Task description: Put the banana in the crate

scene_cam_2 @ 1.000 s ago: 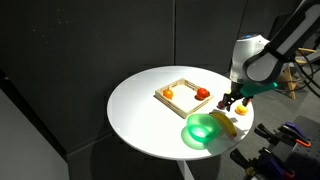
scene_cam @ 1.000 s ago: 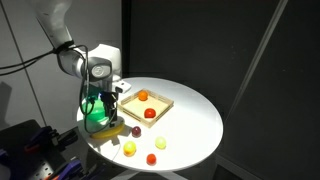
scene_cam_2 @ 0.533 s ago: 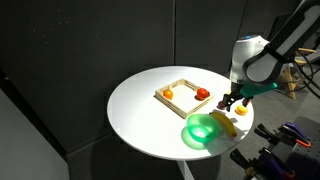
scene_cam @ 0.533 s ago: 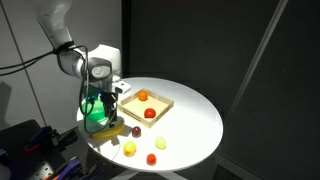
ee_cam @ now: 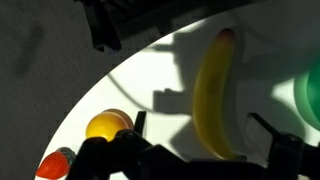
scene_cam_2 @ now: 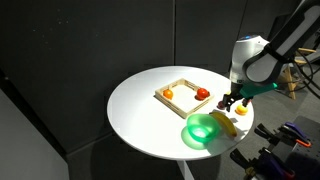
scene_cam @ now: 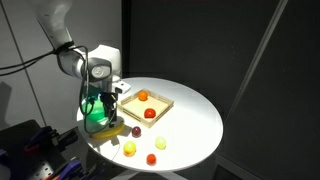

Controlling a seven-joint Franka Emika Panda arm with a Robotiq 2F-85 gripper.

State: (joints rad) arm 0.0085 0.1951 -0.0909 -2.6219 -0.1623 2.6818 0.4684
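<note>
The banana [ee_cam: 212, 95] lies on the white round table beside the green bowl [ee_cam: 312, 95]. In both exterior views it shows as a yellow curve next to the bowl [scene_cam_2: 224, 124] [scene_cam: 113, 127]. My gripper [ee_cam: 200, 128] is open, with both fingers above the banana. It hovers low over the table edge in both exterior views [scene_cam_2: 232, 100] [scene_cam: 103, 105]. The light-wood crate [scene_cam_2: 176, 102] [scene_cam: 158, 107] sits toward the table's middle and holds an orange fruit [scene_cam_2: 168, 92] and a red fruit [scene_cam_2: 202, 93].
A yellow round fruit [ee_cam: 108, 125] and a red-orange fruit [ee_cam: 55, 165] lie close beside the gripper. A purple fruit [scene_cam: 136, 130] and more small fruits [scene_cam: 129, 148] [scene_cam: 160, 143] lie near the table edge. The table rim is close by.
</note>
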